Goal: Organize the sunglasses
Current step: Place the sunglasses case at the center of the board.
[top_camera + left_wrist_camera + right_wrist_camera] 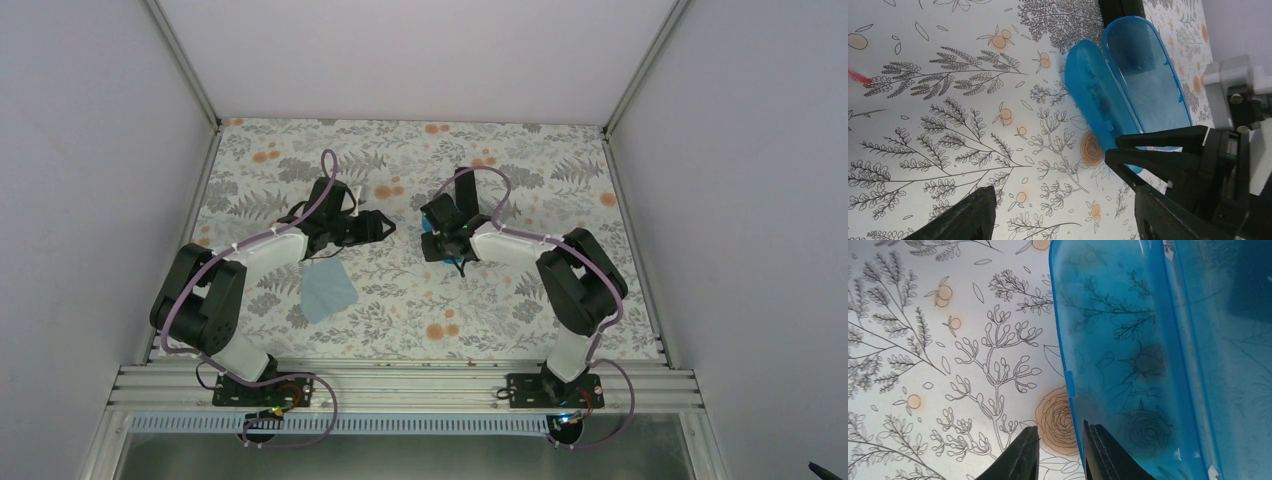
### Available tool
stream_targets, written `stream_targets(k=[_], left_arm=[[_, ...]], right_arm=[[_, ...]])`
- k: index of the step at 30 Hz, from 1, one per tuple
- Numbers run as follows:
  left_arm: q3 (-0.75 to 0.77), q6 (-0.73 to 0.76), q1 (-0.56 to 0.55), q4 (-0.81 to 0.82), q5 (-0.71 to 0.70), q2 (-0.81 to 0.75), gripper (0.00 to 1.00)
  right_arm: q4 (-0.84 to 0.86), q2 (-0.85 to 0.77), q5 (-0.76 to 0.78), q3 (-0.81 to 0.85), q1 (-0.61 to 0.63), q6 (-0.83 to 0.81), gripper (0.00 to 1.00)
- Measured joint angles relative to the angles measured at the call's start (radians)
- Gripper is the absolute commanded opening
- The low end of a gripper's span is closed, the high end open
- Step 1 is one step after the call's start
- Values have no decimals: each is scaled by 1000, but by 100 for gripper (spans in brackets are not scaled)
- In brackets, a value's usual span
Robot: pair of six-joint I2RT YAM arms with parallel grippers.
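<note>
The blue translucent case lies open on the flowered cloth, both half shells facing up. My right gripper is low at its near end, jaws a narrow gap apart. One finger is over the shell, and the other is outside its rim. The left wrist view shows those fingers astride the case's end. My left gripper hovers wide open left of the case with only tablecloth between its fingers. Of the sunglasses only a pink-red tip shows at the view's left edge. In the top view I cannot make them out.
A light blue cloth lies flat below the left forearm. Grey walls close in the table on three sides. The two grippers stand close together near the middle.
</note>
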Motion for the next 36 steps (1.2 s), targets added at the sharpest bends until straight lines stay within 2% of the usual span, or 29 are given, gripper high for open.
stream_targets(k=[7, 23, 31, 36], left_arm=[[0, 0, 0, 0, 0, 0, 69], [0, 1, 0, -11, -2, -1, 69], [0, 1, 0, -16, -3, -6, 69], [0, 0, 0, -18, -8, -25, 69]], right_arm=[[-5, 16, 23, 0, 0, 17, 24], [-80, 39, 179, 0, -2, 1, 23], [-87, 42, 258, 0, -9, -70, 30], [-87, 32, 255, 0, -14, -115, 42]])
